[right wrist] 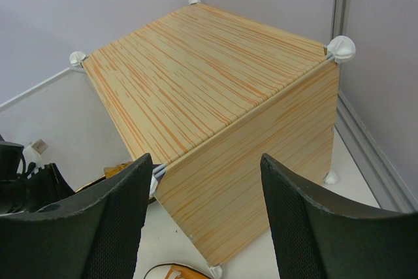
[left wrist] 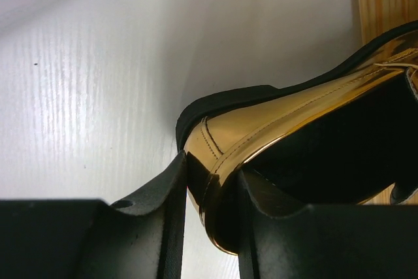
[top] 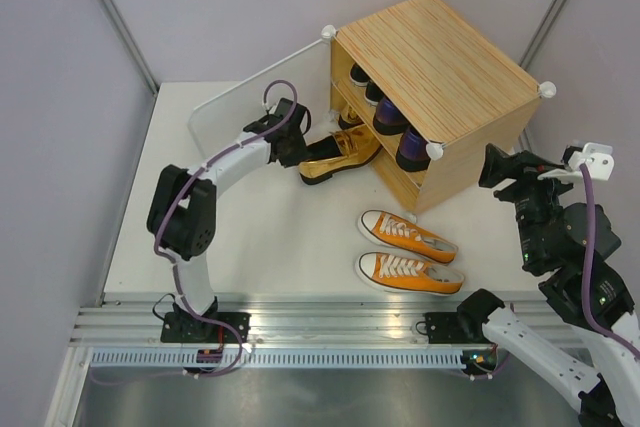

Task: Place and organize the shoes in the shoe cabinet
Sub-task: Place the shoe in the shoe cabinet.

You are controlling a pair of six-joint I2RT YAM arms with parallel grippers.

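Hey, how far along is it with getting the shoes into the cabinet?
Done: black sneakers and purple loafers sit inside the shoe cabinet. In hand: the left claw pinches the heel of a gold shoe lying at the open front. Left: the orange sneakers, both on the table; the right claw is open and empty.

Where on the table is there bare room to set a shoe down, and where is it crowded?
Bare: the table stretch between the left arm base and the orange sneakers, and the strip left of that arm. Crowded: the cabinet mouth, where the left end effector grips the gold shoe beside the open door.
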